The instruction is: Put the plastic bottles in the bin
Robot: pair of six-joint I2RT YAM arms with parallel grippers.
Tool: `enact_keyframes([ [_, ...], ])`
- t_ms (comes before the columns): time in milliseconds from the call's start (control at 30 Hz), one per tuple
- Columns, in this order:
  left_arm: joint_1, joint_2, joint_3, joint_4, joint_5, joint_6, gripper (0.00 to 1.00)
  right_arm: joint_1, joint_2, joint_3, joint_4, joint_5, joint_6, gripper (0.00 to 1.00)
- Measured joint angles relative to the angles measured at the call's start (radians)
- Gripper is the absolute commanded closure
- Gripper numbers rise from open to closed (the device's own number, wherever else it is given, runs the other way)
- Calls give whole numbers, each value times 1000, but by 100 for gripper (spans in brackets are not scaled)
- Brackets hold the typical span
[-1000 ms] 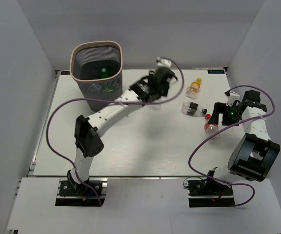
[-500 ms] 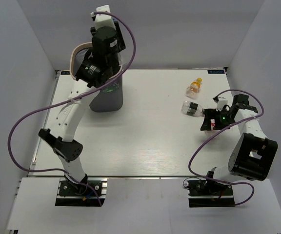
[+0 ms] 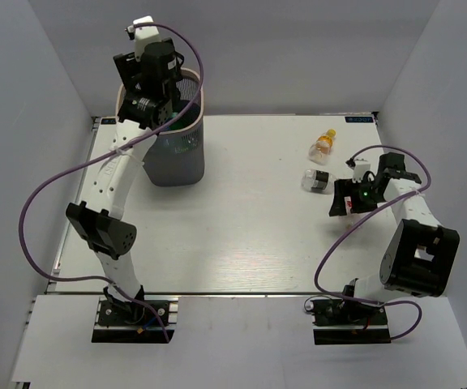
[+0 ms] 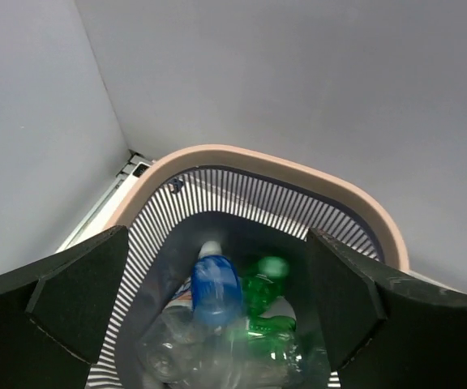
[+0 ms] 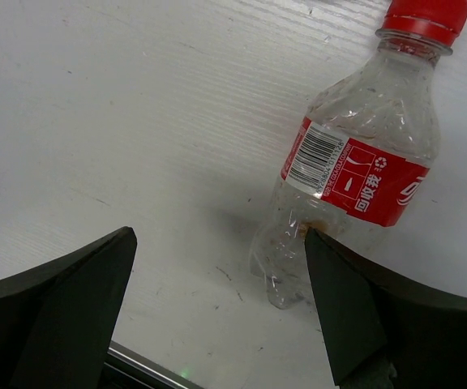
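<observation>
Item one, nearest: my two bases [image 3: 132, 312] on black plates at the near edge, purple cables [image 3: 35, 211] looping off each arm. Item two: the table [image 3: 242, 235], a white board with faint grain and small scuffs, edged by a metal rail. Item three, right side: my right claw [image 5: 217, 243], low over the board with its fingers spread wide and clamping nothing. A clear bottle with a red label and red cap [image 5: 355, 162] lies on its side there, its base close by one finger. Item four, just beyond: a clear bottle with a black label [image 3: 314, 180], then a small orange bottle [image 3: 324, 144], both lying on the board. Item five, far left: the bin [image 4: 298, 174], dark mesh with a pale rim. My left claw [image 4: 217, 243] hangs above its mouth, released and empty. Inside lie a blue-labelled bottle [image 4: 216, 288], a green bottle [image 4: 266, 279] and crumpled clear ones. Item six: plain pale grey walls [image 3: 298, 49] on three sides.
</observation>
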Motion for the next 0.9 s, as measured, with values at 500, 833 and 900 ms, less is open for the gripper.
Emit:
enact_keyframes([
  [500,-110,-225,-513,193,947,51,0,30,-18,-8,65,202,28,10],
  [833,-278,-229,-814,278,1142,-12,0,35,52,-4,148,378,36,10],
  [900,-295,-229,-831,304,1141,-17,0,36,75,-4,165,382,37,12],
])
